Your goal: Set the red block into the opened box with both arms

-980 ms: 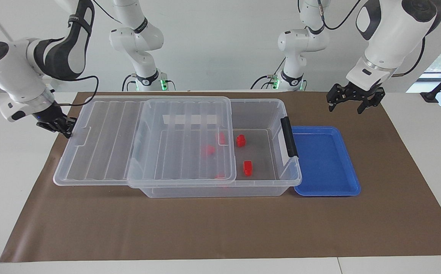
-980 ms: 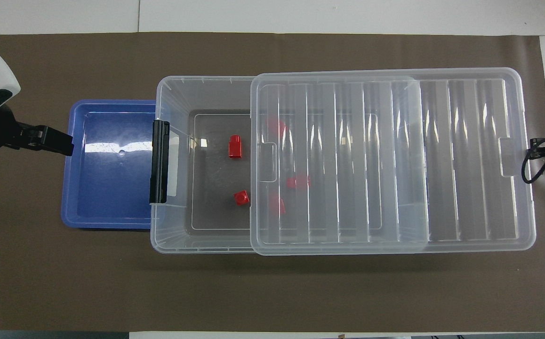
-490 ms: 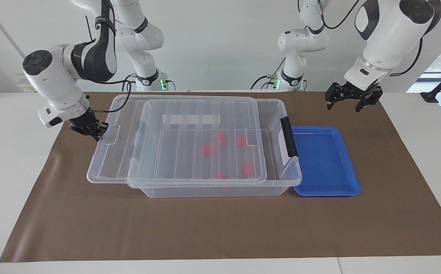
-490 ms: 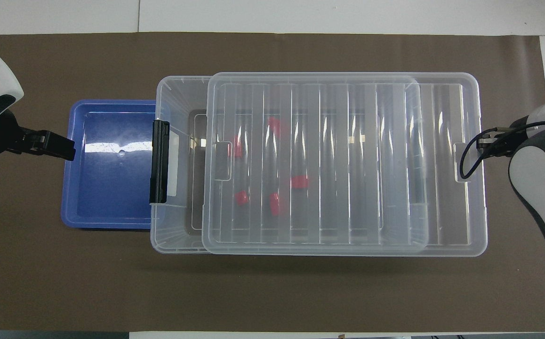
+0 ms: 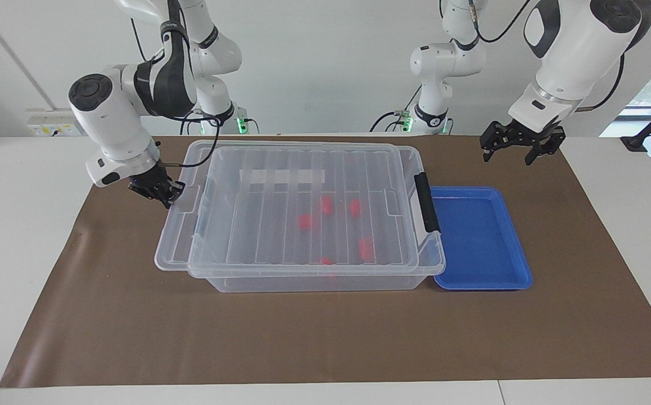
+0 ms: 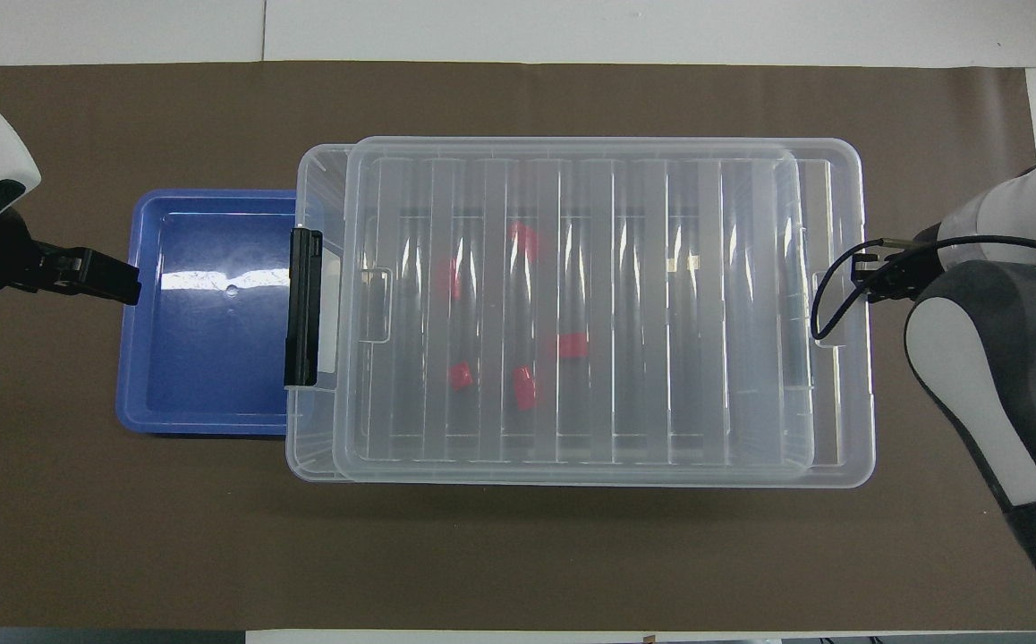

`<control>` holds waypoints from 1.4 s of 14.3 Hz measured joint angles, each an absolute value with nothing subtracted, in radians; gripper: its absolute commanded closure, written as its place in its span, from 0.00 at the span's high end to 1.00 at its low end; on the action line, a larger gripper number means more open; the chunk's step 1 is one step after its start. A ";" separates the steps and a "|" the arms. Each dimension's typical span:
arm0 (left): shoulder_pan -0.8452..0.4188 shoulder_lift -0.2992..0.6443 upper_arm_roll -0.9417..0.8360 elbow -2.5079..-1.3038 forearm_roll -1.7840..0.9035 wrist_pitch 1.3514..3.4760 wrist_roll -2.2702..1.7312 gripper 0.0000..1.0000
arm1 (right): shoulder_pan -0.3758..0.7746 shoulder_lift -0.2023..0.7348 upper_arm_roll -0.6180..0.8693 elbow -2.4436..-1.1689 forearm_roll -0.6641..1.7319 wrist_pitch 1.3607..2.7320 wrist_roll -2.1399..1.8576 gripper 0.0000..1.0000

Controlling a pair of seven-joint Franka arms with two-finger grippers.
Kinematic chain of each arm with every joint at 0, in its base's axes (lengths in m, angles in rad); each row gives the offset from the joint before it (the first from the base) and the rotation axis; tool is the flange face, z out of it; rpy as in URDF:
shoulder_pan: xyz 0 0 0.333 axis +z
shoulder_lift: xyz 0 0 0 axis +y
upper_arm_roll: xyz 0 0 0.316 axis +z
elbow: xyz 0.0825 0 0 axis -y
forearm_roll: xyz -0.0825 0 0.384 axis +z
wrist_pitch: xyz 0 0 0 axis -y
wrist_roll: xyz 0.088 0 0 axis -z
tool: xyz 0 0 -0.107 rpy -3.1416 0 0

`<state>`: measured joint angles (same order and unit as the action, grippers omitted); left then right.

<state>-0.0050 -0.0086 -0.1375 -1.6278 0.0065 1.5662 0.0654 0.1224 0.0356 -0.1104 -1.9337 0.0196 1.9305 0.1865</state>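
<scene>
The clear box [image 5: 430, 264] stands mid-mat with its ribbed lid [image 5: 280, 197] lying over nearly all of it; only a narrow strip shows by the black latch [image 5: 426, 202]. Several red blocks [image 5: 304, 221] lie on the box floor, blurred through the lid [image 6: 572, 304], such as one red block [image 6: 460, 376]. My right gripper [image 5: 162, 193] is shut, its tips against the lid's end tab that overhangs the box at the right arm's end. My left gripper [image 5: 514, 153] hangs open and holds nothing, over the mat by the blue tray's edge away from the box.
A shallow blue tray [image 5: 480, 236] with nothing in it lies against the box's latch end, toward the left arm's end. Brown mat [image 5: 303, 337] covers the table. In the overhead view the left gripper [image 6: 120, 279] shows at the tray's [image 6: 205, 394] outer rim.
The right gripper has travelled toward the box with the lid, sliding it across the opening; the red blocks that lay uncovered are now under it. The left gripper has barely moved.
</scene>
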 measured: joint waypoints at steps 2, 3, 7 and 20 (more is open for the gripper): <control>-0.005 -0.012 -0.134 -1.628 0.006 1.566 0.065 1.00 | 0.123 0.034 -0.085 -1.934 0.019 1.931 0.225 0.00; -0.005 -0.013 -0.129 -1.628 0.006 1.566 0.065 1.00 | 0.123 0.034 -0.074 -1.934 0.019 1.931 0.241 0.00; -0.006 -0.017 -0.086 -1.628 0.006 1.566 0.071 1.00 | 0.123 0.034 -0.044 -1.934 0.019 1.931 0.285 0.00; -0.023 -0.018 -0.039 -1.628 -0.017 1.567 0.098 1.00 | 0.108 0.023 -0.043 -1.835 0.019 1.843 0.286 0.10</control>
